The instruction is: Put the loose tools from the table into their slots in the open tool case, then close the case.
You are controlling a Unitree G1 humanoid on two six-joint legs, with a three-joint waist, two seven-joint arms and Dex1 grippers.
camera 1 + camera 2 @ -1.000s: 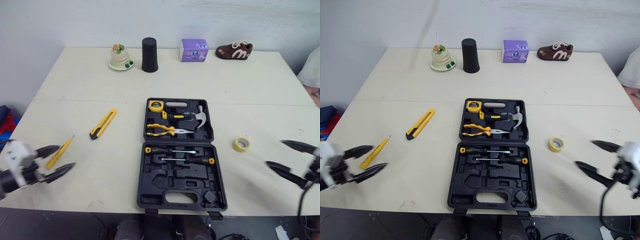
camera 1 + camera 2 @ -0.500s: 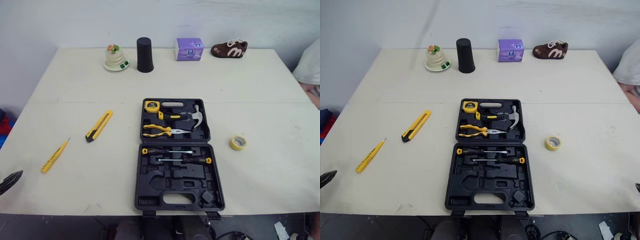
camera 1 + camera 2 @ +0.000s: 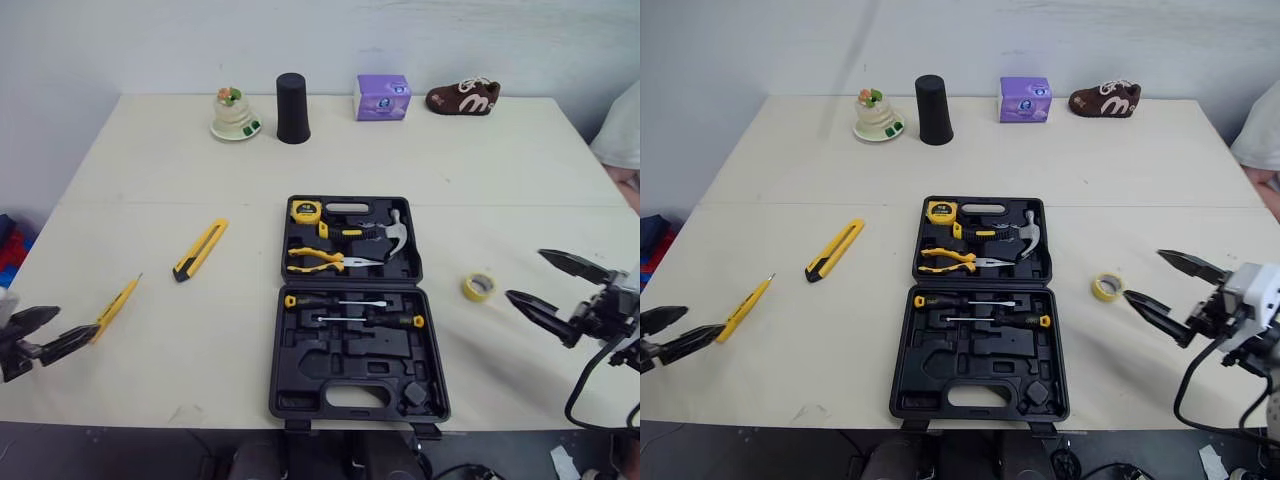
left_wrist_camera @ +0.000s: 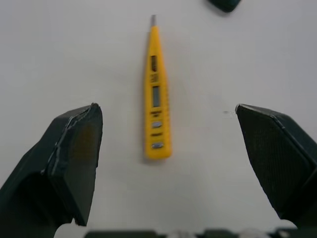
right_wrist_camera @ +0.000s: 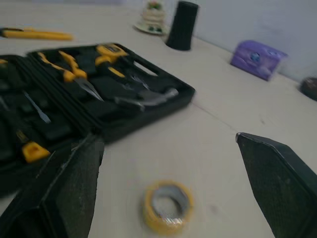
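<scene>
1. I see the table [image 3: 150, 150], pale and wide, carrying every item listed below.
2. The tool case [image 3: 300, 385] lies open and flat near the table's middle, towards the near edge. Its far half holds a tape measure [image 3: 310, 211], pliers [image 3: 320, 260] and a hammer [image 3: 392, 235]. Its near half holds two screwdrivers [image 3: 350, 303].
3. My right gripper [image 3: 524, 273] hovers over the near right part of the table. Its two fingers are spread wide and hold nothing.
4. My left gripper [image 3: 76, 321] hovers at the near left edge, fingers likewise spread wide and holding nothing.
5. The utility knife [image 3: 201, 249], yellow and black, lies loose on the table left of the case, well apart from both grippers.
6. The tester pen [image 4: 157, 99], yellow, lies loose near the left edge. In the left wrist view it sits between the spread fingers, touching neither.
7. The tape roll [image 3: 480, 287], yellow, lies flat between the case and the right gripper, just beyond the fingertips and untouched.
</scene>
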